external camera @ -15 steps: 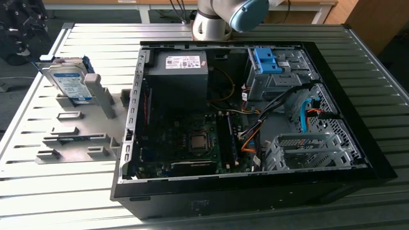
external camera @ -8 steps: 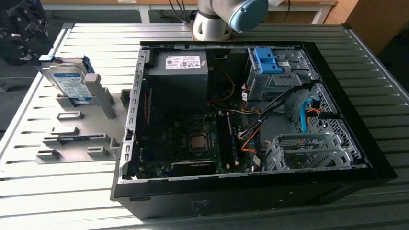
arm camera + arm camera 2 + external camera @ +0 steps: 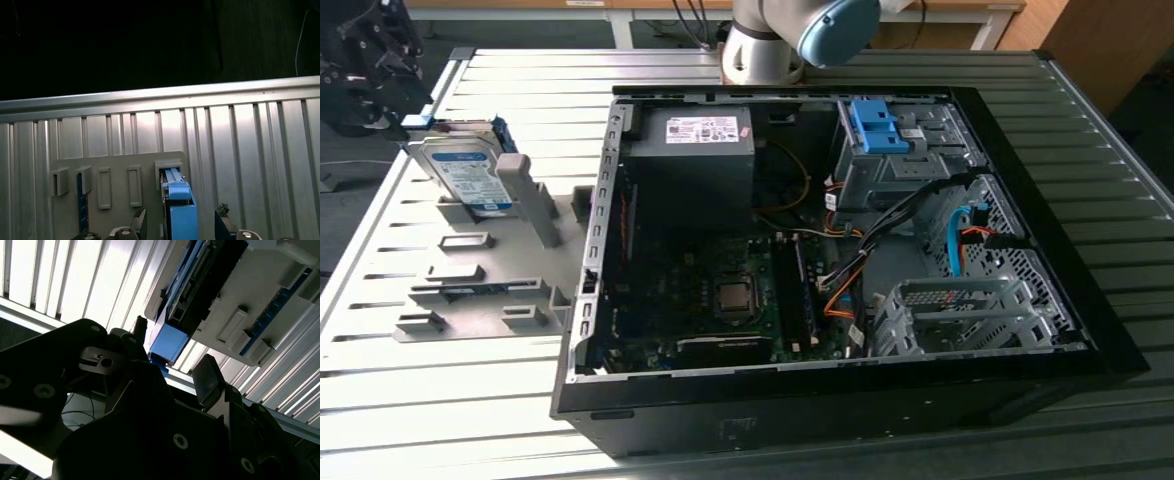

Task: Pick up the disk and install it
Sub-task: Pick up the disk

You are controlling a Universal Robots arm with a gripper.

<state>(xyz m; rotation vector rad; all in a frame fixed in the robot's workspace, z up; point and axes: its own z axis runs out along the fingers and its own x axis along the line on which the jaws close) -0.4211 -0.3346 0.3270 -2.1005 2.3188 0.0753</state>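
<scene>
First wrist view has the black two-finger gripper [image 3: 181, 220] spread apart, one finger on either side of the silver blue-framed hard disk [image 3: 176, 192]. The disk stands on edge in an end slot of the grey plastic rack [image 3: 117, 172]. Pick-up is in hand, with no grasp yet. Closing squarely on the frame's sides seems needed.

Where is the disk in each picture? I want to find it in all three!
Exterior view: the disk stands on edge in the grey rack, at the exterior view's left, outside the computer case.
First wrist view: the disk is edge-on in the grey rack's end slot, the open hand astride it.
Second wrist view: the disk sits in the grey rack, beyond the hand.
Shared landmark: the grey rack.
</scene>
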